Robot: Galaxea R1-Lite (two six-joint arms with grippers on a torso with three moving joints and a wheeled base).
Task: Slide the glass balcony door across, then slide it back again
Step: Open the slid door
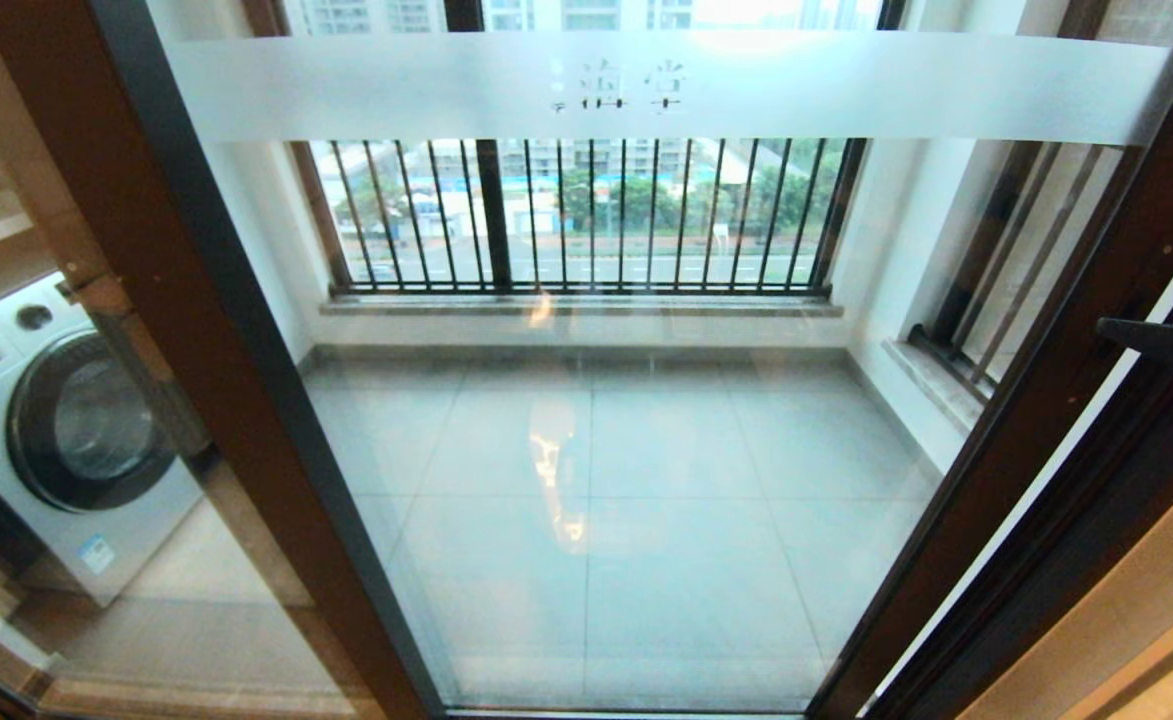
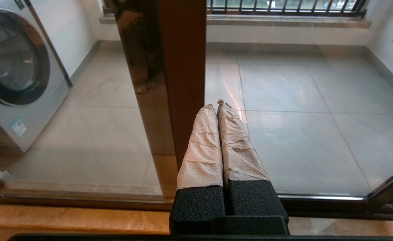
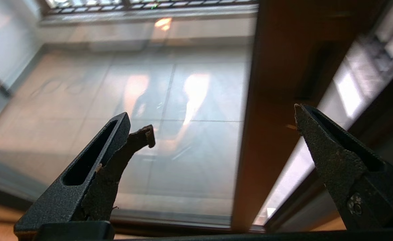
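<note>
The door [image 1: 586, 420] is filling almost the whole head view. Its frosted band [image 1: 666, 88] is running across the top, and its brown frame edges are standing at the left and the right. A thin bright gap is showing beside its right edge, so it is looking almost shut, but not all the way.

The right gripper [image 3: 221, 125] is hanging wide open, holding nothing. Its fingers are sitting on either side of the door's right frame edge [image 3: 266, 110], near it but not touching.

The left gripper [image 2: 218, 105] is squeezed closed on nothing. Its wrapped fingers [image 2: 203, 147] are pointing at the glass just beside the door's left frame edge [image 2: 183, 67].

A washer [image 1: 56, 430] is standing behind the glass on the left, and railings [image 1: 586, 215] are at the back.

I think the right gripper is moving away from the door. Next, the right gripper needs to draw back out of view, leaving the door where it is.
</note>
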